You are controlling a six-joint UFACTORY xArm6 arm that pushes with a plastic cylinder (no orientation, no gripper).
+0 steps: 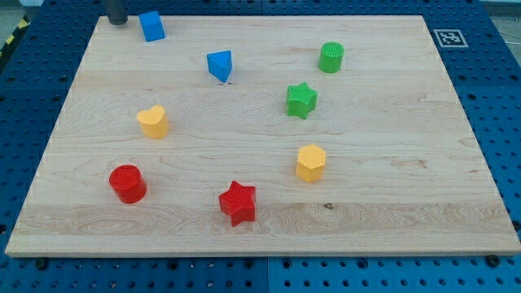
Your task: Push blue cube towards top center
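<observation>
The blue cube (151, 25) sits near the board's top edge, left of centre. My tip (117, 22) is at the top left corner of the board, a short gap to the left of the blue cube and not touching it. Only the rod's lowest part shows at the view's top.
A blue wedge-shaped block (220, 65) lies right and below the cube. Also on the wooden board (391, 187): green cylinder (331, 57), green star (301, 99), yellow heart (152, 122), yellow hexagon (310, 162), red cylinder (128, 183), red star (238, 202).
</observation>
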